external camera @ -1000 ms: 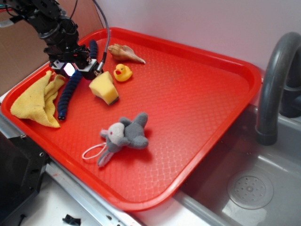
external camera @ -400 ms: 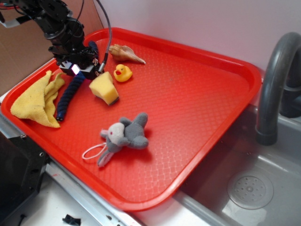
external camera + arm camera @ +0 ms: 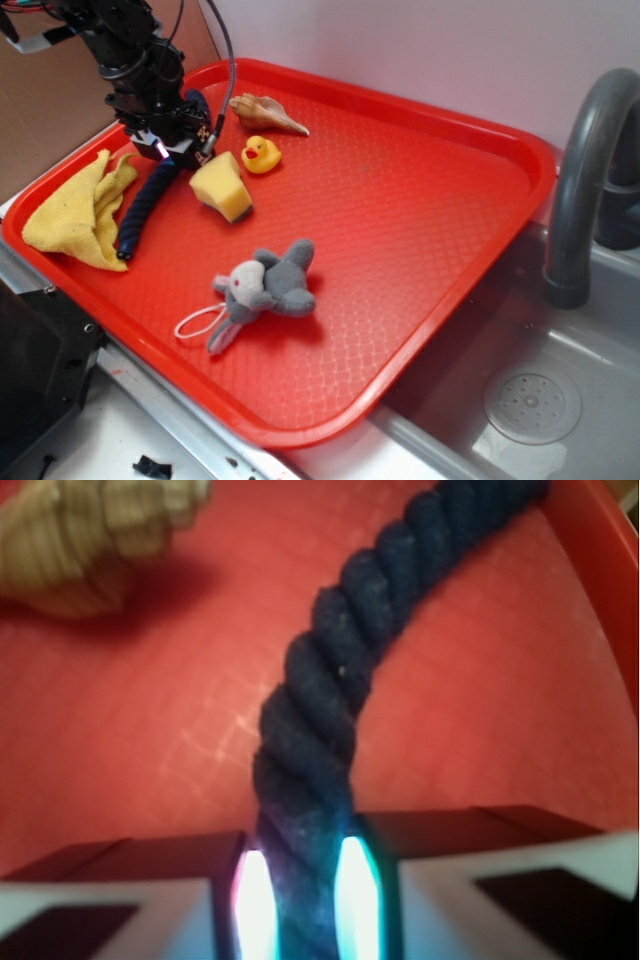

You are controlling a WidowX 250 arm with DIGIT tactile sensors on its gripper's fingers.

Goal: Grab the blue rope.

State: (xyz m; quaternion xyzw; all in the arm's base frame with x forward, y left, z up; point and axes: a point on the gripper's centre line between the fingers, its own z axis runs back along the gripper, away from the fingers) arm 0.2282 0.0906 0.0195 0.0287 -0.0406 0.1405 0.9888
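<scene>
The blue rope [image 3: 140, 205] is a dark navy braided length lying on the red tray [image 3: 400, 200], at its left side beside the yellow cloth [image 3: 70, 215]. My gripper [image 3: 165, 148] stands over the rope's upper part. In the wrist view the rope [image 3: 330, 680] runs from the top right down between my fingers [image 3: 160, 880]. The gripper [image 3: 300, 900] is shut on it, both lit pads pressed against its sides. The rope's upper end pokes out behind the gripper, and its lower end rests on the tray.
A yellow sponge [image 3: 222, 187], a rubber duck [image 3: 260, 153] and a seashell [image 3: 268, 115] lie just right of the gripper. A grey plush toy [image 3: 270, 285] is nearer the front. A grey faucet [image 3: 585, 170] and sink [image 3: 530, 400] are at the right.
The gripper has shifted slightly over the rope and its fingers have come together on it. The rope's lower end has swung a little to the left.
</scene>
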